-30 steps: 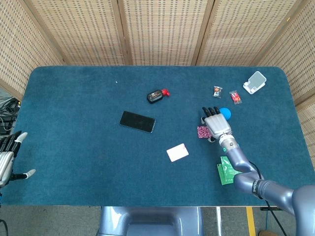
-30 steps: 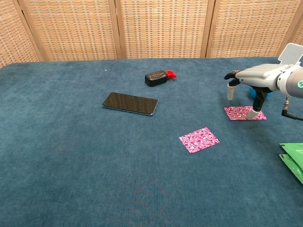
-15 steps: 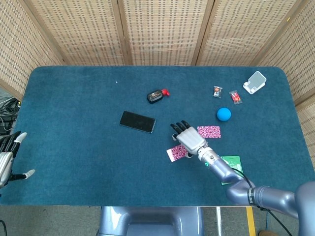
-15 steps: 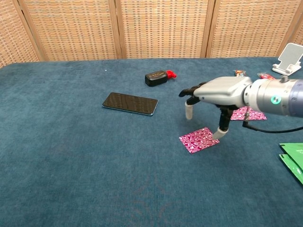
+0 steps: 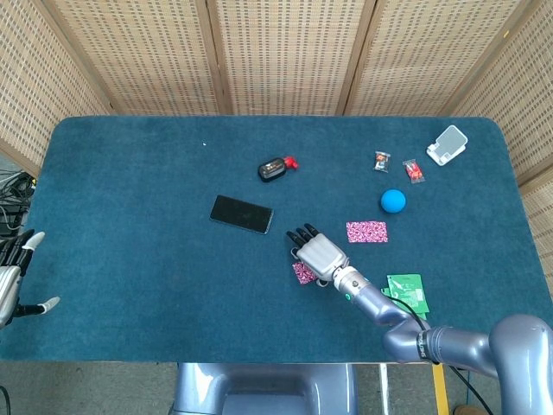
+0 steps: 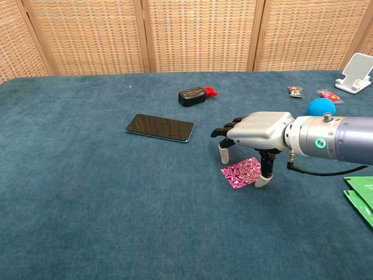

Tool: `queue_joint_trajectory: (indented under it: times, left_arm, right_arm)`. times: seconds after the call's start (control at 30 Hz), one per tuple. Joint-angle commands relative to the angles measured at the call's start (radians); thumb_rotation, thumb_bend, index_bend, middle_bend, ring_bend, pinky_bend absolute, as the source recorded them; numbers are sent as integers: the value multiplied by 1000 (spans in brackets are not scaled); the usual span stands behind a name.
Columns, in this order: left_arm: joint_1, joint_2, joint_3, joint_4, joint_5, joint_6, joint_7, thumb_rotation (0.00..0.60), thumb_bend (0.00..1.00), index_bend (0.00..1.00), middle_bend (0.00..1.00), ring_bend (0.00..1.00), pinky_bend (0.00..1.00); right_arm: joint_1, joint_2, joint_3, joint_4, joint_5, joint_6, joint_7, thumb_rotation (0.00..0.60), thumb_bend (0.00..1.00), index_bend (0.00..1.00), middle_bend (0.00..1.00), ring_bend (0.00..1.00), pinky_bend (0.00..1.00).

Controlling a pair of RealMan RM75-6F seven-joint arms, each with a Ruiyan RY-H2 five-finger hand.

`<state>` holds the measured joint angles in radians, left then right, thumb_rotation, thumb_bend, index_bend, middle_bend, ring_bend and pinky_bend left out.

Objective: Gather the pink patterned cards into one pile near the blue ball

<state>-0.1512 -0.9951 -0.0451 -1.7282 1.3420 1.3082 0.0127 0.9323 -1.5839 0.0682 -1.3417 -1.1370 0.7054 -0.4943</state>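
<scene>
Right hand (image 6: 252, 135) arched over near pink card (image 6: 245, 172) mid-table, fingers spread, thumb tip apparently at its edge; not gripped. Second card (image 5: 366, 231) lies beside blue ball (image 5: 393, 201). Risk: thin flat card slips on felt, fingertips skate over.

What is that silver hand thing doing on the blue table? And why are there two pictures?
It is a robot with two arms, each ending in a metal hand. One picture looks down from its head, the other looks forward from its chest. Its right hand is over a pink patterned card, fingers spread, with fingertips down at the card's edges; it is not lifted. Its left hand waits open at the table's edge. Another pink card lies near the blue ball. Also on the table are a black phone, a small black and red object, two small wrapped packets, a white phone stand and green packets.
</scene>
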Motion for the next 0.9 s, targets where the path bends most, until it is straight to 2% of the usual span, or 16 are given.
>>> queue_joint_trajectory:
  times: [0.03, 0.63, 0.9]
  left_arm:
    - [0, -1, 0, -2, 1, 2, 3, 600, 0, 0, 0, 0, 0]
    - [0, -2, -1, -4, -4, 0, 8, 600, 0, 0, 0, 0, 0]
    - [0, -1, 0, -6, -4, 1, 10, 600, 0, 0, 0, 0, 0]
  right_arm:
    - [0, 0, -5, 4, -6, 3, -2, 600, 314, 345, 0, 0, 31]
    - [-5, -40, -18, 69, -15, 2, 20, 600, 313, 362, 0, 0, 38]
    - [-9, -49, -12, 83, -17, 9, 35, 600, 348, 464, 0, 0, 52]
